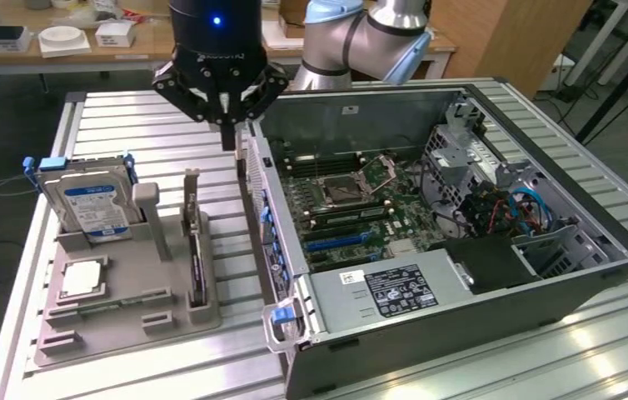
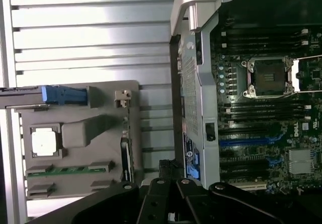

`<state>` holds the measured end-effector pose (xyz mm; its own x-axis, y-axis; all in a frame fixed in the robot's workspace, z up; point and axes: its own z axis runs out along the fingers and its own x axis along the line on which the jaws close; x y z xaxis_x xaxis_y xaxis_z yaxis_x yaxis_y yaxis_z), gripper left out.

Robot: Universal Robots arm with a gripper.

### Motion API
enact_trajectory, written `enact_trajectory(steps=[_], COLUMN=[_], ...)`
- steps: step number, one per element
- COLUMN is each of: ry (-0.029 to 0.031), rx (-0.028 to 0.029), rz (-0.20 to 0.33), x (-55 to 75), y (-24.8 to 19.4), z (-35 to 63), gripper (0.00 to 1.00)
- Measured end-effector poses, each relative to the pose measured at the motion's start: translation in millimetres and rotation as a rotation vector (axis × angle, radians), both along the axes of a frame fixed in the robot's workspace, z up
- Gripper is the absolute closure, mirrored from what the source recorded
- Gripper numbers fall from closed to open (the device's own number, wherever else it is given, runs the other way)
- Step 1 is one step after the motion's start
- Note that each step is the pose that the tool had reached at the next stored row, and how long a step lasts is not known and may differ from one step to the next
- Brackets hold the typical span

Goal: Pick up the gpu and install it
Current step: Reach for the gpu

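The gpu (image 1: 195, 250) stands on edge in a slot of the grey holder tray (image 1: 170, 321), its pale bracket strip (image 1: 191, 187) pointing up. In the wrist view the gpu (image 2: 126, 156) is a thin dark edge at the tray's side nearest the case. My gripper (image 1: 228, 137) hangs above the table between the tray and the open computer case (image 1: 580, 283), higher than the gpu and a little beyond its bracket end. Its fingers are shut with nothing between them. In the wrist view my gripper (image 2: 170, 168) is over the gap beside the case wall.
A silver hard drive (image 1: 92, 204) with a blue label stands upright in the tray, with a processor chip (image 1: 81, 279) and a green memory stick (image 2: 68, 169) lying flat. Inside the case, the motherboard (image 1: 347, 204) shows blue card slots (image 1: 342, 242). A desk with boxes stands behind.
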<state>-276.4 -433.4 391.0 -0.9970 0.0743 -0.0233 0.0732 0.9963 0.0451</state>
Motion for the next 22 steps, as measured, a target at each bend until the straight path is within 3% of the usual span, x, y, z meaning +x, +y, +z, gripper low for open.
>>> enact_trajectory(steps=[15, 22], ry=[0.0, 0.0], rx=[0.0, -0.0001], rz=[0.0, 0.0], x=[-12.6, -36.8], y=[-32.1, -35.6], z=[-0.4, -1.6], gripper=[0.89, 0.89])
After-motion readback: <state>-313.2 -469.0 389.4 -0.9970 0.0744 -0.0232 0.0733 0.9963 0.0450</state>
